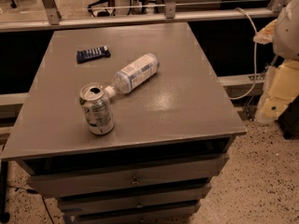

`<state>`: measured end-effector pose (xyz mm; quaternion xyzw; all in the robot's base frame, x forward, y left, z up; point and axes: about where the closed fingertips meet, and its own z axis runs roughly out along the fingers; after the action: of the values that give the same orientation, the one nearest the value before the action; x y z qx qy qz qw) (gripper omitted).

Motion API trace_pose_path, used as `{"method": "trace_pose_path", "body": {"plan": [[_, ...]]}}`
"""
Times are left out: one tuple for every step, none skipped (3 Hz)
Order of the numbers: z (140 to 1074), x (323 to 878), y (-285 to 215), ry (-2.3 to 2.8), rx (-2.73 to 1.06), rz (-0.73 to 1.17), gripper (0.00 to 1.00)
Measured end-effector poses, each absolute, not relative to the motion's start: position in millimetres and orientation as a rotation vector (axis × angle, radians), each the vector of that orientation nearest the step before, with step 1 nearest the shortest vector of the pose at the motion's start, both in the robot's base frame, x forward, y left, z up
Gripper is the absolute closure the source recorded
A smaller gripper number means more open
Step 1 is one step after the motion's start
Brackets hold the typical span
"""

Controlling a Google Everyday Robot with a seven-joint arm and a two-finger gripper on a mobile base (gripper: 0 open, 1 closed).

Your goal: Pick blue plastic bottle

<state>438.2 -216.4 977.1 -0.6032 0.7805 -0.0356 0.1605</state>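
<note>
The blue plastic bottle lies on its side near the middle of the grey cabinet top. It is clear, with a pale blue-and-white label. Its white cap points toward the front left and almost touches the can. My gripper hangs off the cabinet's right side, below the white arm shell. It is far to the right of the bottle and holds nothing.
An upright, opened green-white soda can stands at the front left, right by the bottle's cap. A flat dark-blue pack lies at the back left. Drawers sit below the top. A rail and a white cable run behind.
</note>
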Motion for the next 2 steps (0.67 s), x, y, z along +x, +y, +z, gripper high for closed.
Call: {"method": "trace_pose_path", "body": {"plan": [[977.1, 438.3, -216.4, 2.229, -1.723, -0.102, 0.0], [977.6, 445.7, -213.6, 2.199, -1.728, -0.112, 0.0]]}}
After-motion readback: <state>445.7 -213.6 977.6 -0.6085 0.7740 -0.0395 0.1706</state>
